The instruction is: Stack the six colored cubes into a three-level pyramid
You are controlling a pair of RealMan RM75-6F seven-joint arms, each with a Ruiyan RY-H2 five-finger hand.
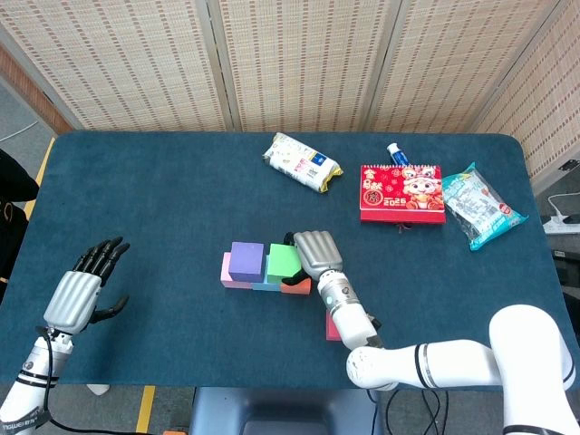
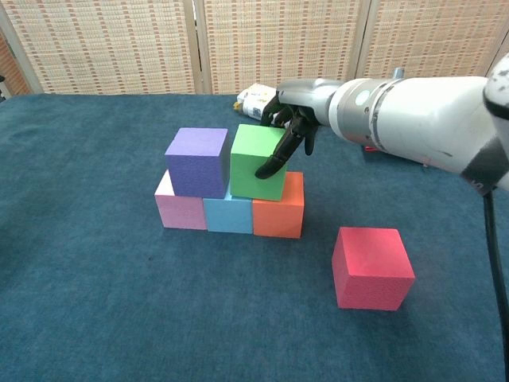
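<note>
The right hand grips the green cube, apparently seated on the second level. Left hand idles, fingers apart. Next: release, fetch the red cube.

A dark blue cloth-covered table carries several loose items along its far edge, all well beyond the right hand and apart from it. Farthest left of them lies a white plastic snack packet with green and yellow print, tilted, beyond the hand. Right of that stands a red desk calendar with a cartoon picture, and just behind it a small blue bottle with a white cap. Farthest right rests a clear blue-printed plastic bag. Woven bamboo screens close off the background.
</note>
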